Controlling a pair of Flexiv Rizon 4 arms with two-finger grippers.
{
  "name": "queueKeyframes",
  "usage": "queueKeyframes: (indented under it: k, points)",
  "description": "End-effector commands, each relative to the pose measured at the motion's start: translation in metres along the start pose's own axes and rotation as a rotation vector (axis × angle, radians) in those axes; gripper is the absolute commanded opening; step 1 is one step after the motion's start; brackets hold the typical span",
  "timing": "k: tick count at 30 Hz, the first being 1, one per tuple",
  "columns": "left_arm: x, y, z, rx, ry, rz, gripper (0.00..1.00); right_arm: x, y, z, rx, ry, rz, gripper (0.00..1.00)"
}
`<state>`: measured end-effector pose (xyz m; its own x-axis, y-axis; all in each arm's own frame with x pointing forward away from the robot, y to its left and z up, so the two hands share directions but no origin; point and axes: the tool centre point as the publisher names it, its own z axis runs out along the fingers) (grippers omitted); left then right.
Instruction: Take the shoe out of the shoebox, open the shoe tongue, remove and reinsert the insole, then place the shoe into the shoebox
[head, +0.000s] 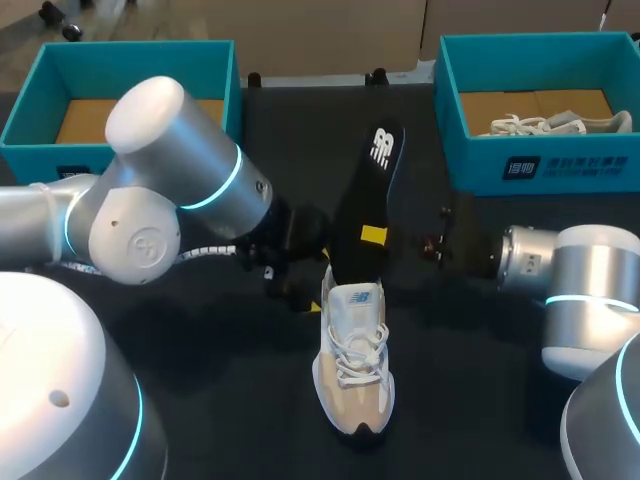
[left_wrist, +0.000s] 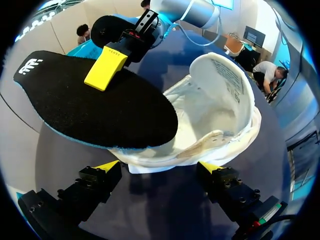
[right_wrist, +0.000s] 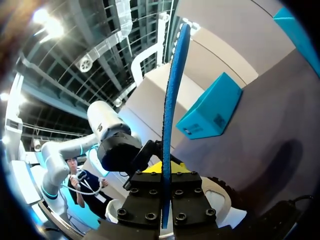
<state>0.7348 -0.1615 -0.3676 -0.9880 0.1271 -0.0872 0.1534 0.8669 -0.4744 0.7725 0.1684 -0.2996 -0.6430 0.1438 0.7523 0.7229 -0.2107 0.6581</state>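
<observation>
A white and beige shoe (head: 355, 365) stands on the black table, toe toward me. Above its heel slants the black insole (head: 365, 190), lower end at the shoe's opening. My right gripper (head: 375, 238) is shut on the insole's middle, one yellow fingertip (left_wrist: 105, 67) lying flat on it. In the right wrist view the insole (right_wrist: 172, 100) stands edge-on, blue, between the right gripper (right_wrist: 166, 175) fingers. My left gripper (left_wrist: 159, 167) is open, beside the shoe's heel (left_wrist: 200, 130) without touching; in the head view the left gripper (head: 308, 297) is just left of the heel.
A teal shoebox (head: 30, 105) with a bare cardboard floor sits back left. Another teal shoebox (head: 545, 165) at the back right holds a second pale shoe (head: 560, 125). Both arms crowd the table's middle.
</observation>
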Motion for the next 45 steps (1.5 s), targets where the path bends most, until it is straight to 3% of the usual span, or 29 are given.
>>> queueKeyframes:
  k: [1, 21, 45]
  points:
    - [0.000, -0.001, 0.002, -0.003, -0.004, -0.005, 1.00, 0.000, -0.002, 0.000, 0.002, -0.011, 0.004, 0.00]
    - [0.002, 0.003, 0.007, -0.049, -0.002, -0.060, 1.00, -0.007, -0.010, -0.003, 0.015, -0.049, 0.030, 0.00]
    - [0.004, 0.006, 0.006, -0.056, 0.009, -0.068, 1.00, -0.001, -0.032, 0.001, 0.035, -0.037, 0.036, 0.00]
